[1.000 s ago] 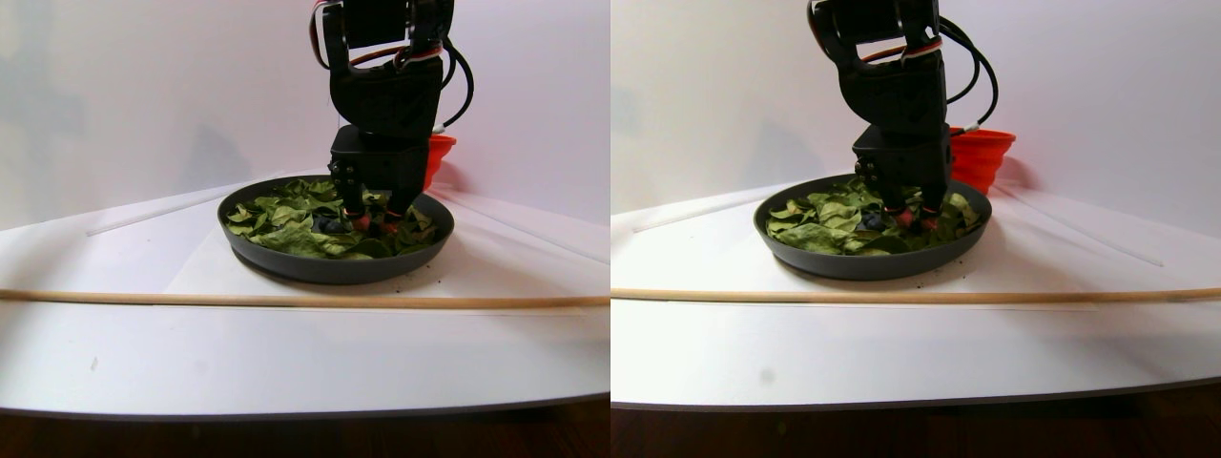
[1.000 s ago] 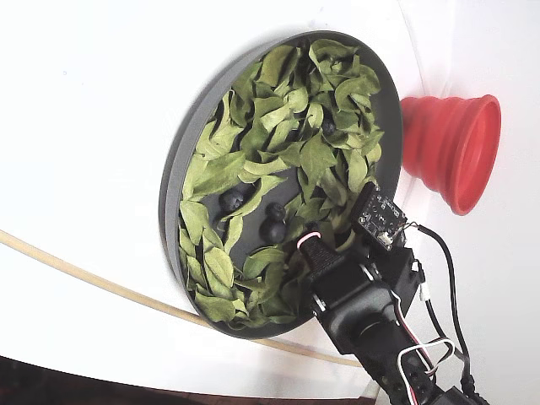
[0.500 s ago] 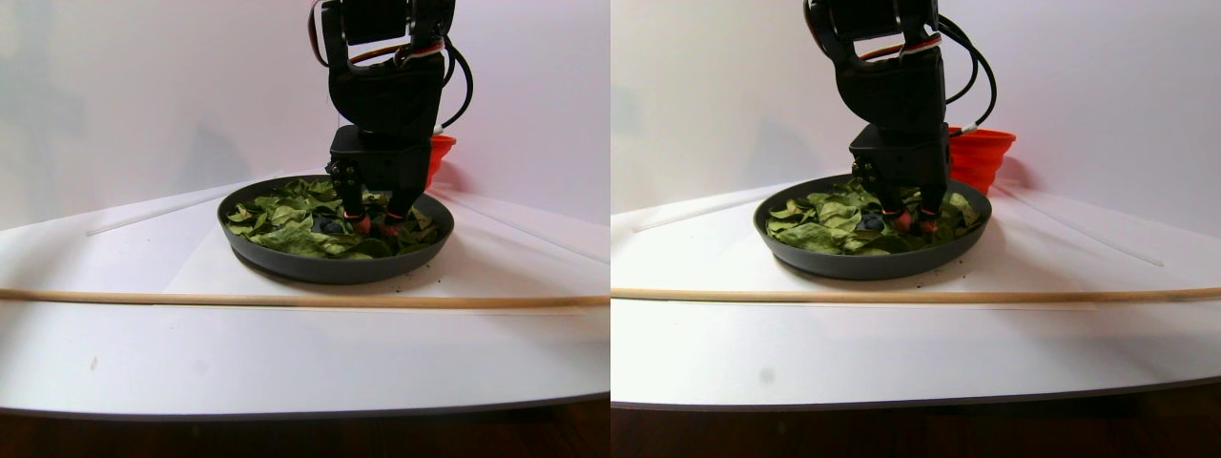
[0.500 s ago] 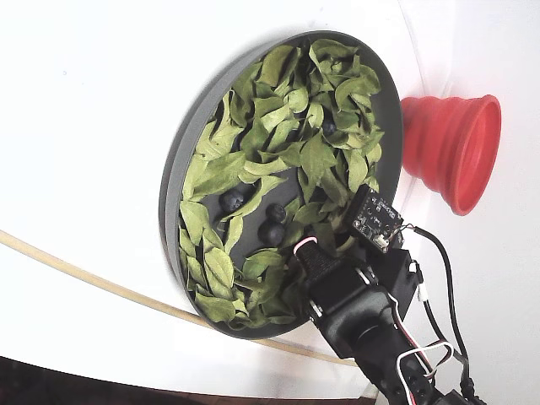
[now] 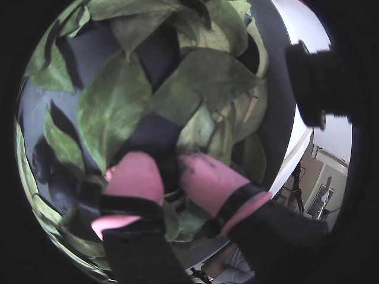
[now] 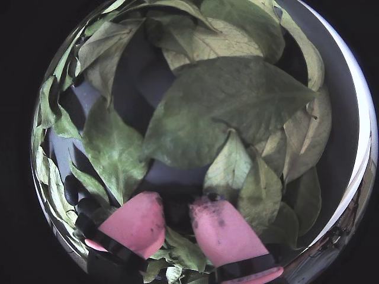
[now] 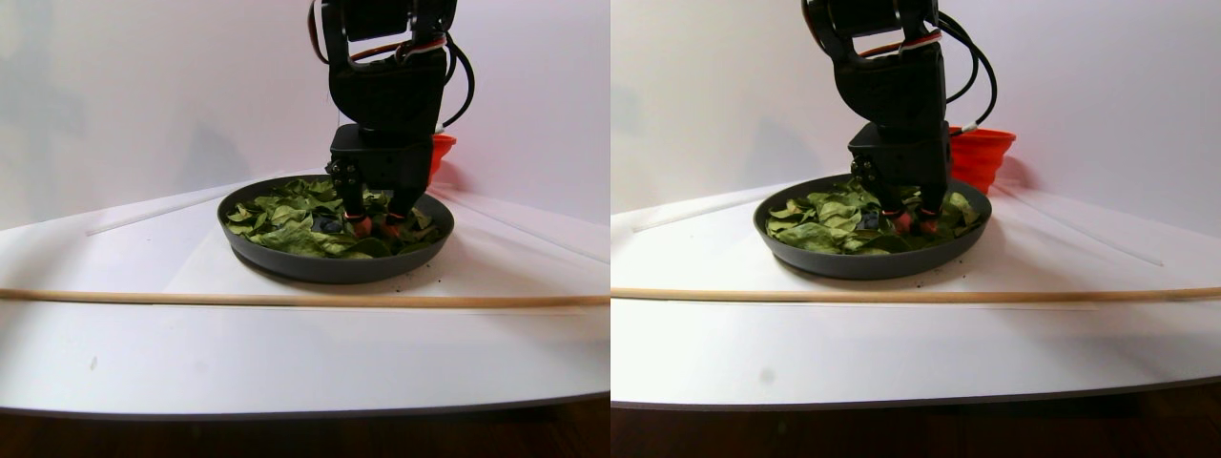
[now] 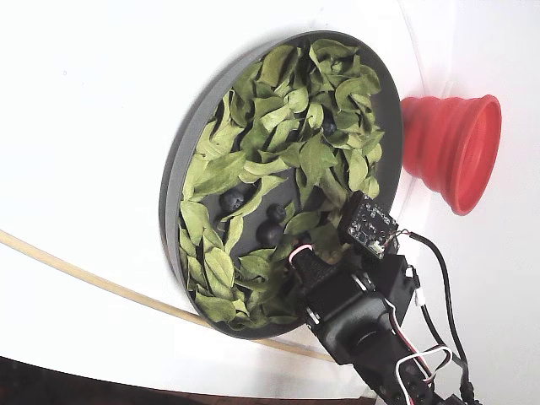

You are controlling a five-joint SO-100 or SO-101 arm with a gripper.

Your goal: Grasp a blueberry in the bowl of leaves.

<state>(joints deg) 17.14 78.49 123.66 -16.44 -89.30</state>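
The dark-grey bowl (image 8: 173, 186) holds many green leaves (image 8: 278, 110) and a few blueberries. My gripper (image 6: 177, 207) is down among the leaves near the bowl's rim (image 6: 349, 165). Its pink fingertips (image 6: 133, 225) stand a berry's width apart, with a dark round blueberry (image 6: 179, 220) filling the gap between them. The same shows in a wrist view: the gripper (image 5: 172, 168) is down on the leaves (image 5: 112, 106). Two more blueberries (image 8: 232, 200) (image 8: 270, 232) lie bare near the bowl's middle, beside the gripper (image 8: 304, 253). In the stereo pair view the gripper (image 7: 375, 227) reaches into the bowl (image 7: 324, 267).
A red ribbed cup (image 8: 451, 148) stands just outside the bowl, behind the arm in the stereo pair view (image 7: 441, 148). A long thin wooden stick (image 7: 286, 299) lies across the white table in front of the bowl.
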